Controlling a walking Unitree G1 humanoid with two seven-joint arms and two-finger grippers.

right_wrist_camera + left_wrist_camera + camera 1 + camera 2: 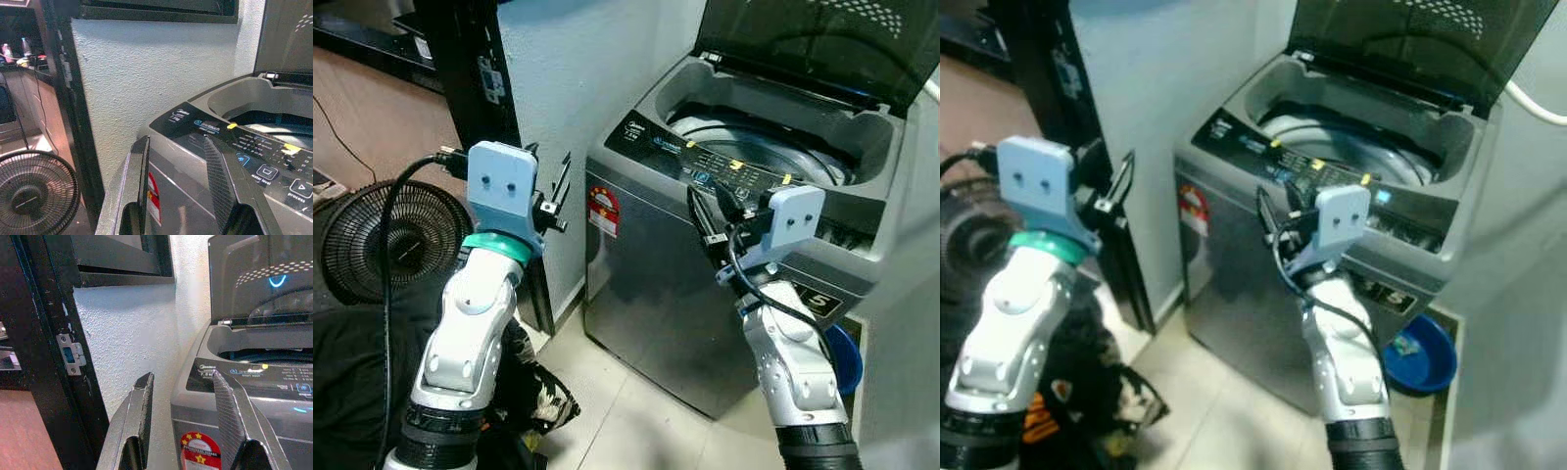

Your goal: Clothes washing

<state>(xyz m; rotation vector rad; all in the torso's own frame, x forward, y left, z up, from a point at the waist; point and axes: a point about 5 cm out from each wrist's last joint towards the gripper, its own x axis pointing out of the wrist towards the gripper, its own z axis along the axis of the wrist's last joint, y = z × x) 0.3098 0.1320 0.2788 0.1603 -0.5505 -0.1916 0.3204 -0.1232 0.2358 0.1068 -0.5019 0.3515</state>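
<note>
— Grey metal and pale tile: top-loading washing machine point(705, 294) standing on a light tiled floor point(626, 411), pressed into a corner beside a white textured wall point(568, 88). Anything else in the room?

— Black door frame point(470, 69) left of the wall, with a strike plate point(71, 354). Black floor fan point(386, 240) low on the left. Dark heap of clothes point(524, 387) on the floor by the left arm. Blue basin point(1422, 354) on the floor to the right of the machine.

— State of the machine?

— Dark lid point(822, 44) raised, tilted back. Drum point(773, 157) open to view; contents not discernible. Control panel point(724, 166) along the front edge, red sticker point(604, 211) on the front face.

— Left gripper point(558, 191)?

— Raised at panel height, just beside the wall and the machine's left front corner. Fingers point(139, 411) parted by a moderate gap, nothing between them, touching nothing.

— Right gripper point(710, 211)?

— Up against the front edge of the control panel; contact with it not certain. Fingers point(220, 181) likewise spread to a moderate gap, empty.
</note>
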